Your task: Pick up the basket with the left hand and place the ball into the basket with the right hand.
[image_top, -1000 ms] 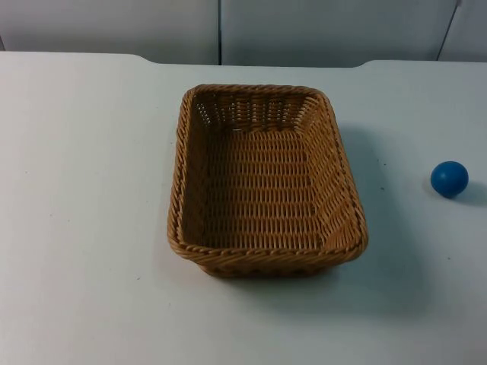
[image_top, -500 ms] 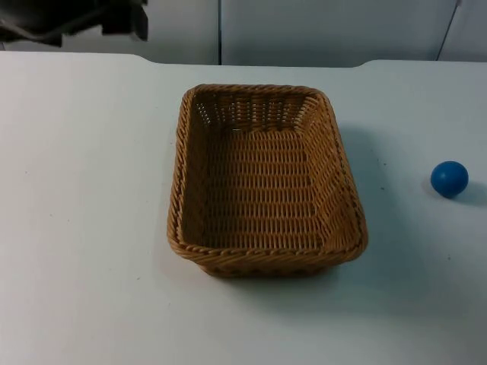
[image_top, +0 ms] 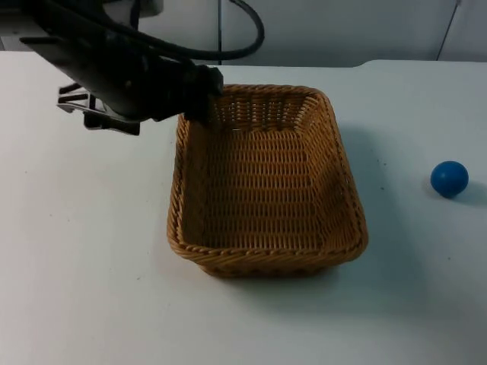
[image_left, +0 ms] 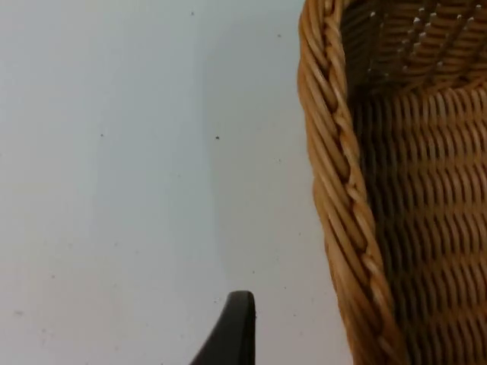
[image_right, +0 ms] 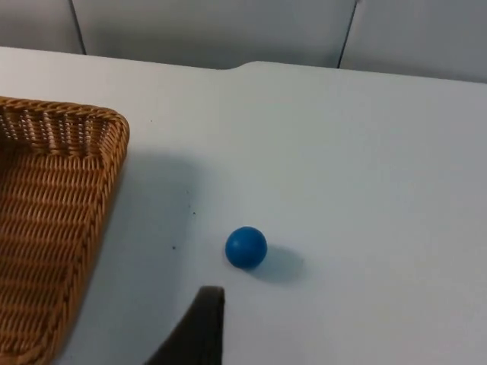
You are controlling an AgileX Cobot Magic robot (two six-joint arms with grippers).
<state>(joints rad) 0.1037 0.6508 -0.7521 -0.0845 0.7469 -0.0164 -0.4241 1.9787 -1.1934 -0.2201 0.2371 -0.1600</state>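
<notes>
Your left gripper [image_top: 199, 97] was by the far left corner of the basket [image_top: 266, 182], at its rim. I could not tell if its jaws were wide or closed, because the dark arm hid them from above. From the left wrist, one black fingertip [image_left: 232, 331] hung over the white surface [image_top: 84, 251], just outside the braided rim, not touching it.

Your right arm waited. From its wrist, one black fingertip [image_right: 199, 323] stood near the ball [image_right: 246, 247], and I could not tell about those jaws either.

The basket sat flat on the surface with nothing in it. The blue ball lay on the surface to the right, well apart from the basket.

I think you were at the very start. The basket was not held or lifted yet. The ball was not picked up. You had to grab the rim, lift the basket, then fetch the ball and drop it in.
</notes>
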